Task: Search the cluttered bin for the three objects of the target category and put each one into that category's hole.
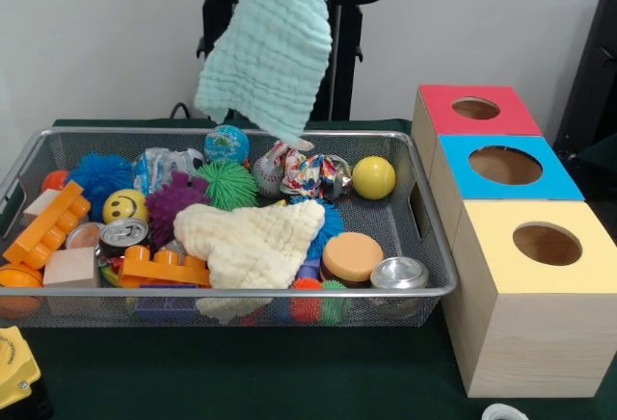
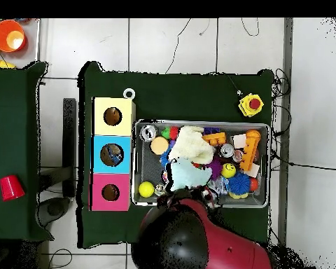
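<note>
Lifting clutter is the step I judge to be in hand: a pale mint cloth (image 1: 268, 49) hangs well above the bin (image 1: 29, 155), its top edge lost against the arm, and the tool itself shows in neither view, so I cannot tell how far open it is, only that the cloth appears to hang from it. Working across the front view, the left end holds an orange brick (image 1: 46, 223), a smiley ball (image 1: 124, 206) and a blue spiky ball (image 1: 100, 174); just right of that lies one crushed clear bottle (image 1: 166, 166), near the far wall, the only one of the three objects I can make out. A cream cloth (image 1: 253, 242) covers the middle and may hide others. Further right sit a yellow ball (image 1: 373, 177) and a metal can (image 1: 399, 273), which I must not mistake for targets. The hole (image 1: 505, 165) with the sky-blue top is right of the bin, between red and yellow boxes. I would drop the mint cloth at a spot clear of the bottle, then come down squarely on it.
</note>
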Controlling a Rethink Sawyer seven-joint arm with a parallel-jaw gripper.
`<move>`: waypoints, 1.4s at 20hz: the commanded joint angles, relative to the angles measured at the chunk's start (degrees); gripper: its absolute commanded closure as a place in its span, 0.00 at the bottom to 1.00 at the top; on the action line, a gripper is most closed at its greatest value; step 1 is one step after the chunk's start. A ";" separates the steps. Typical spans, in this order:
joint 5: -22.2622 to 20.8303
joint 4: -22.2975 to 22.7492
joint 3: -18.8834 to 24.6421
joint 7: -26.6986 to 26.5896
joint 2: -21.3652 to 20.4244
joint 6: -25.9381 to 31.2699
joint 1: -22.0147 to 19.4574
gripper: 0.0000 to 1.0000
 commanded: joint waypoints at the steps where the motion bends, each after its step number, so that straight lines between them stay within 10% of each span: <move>1: 9.90 1.18 11.42 10.16 4.00 -1.77 -3.28 1.00; 28: 8.70 4.38 28.06 5.60 16.15 -21.57 -15.46 1.00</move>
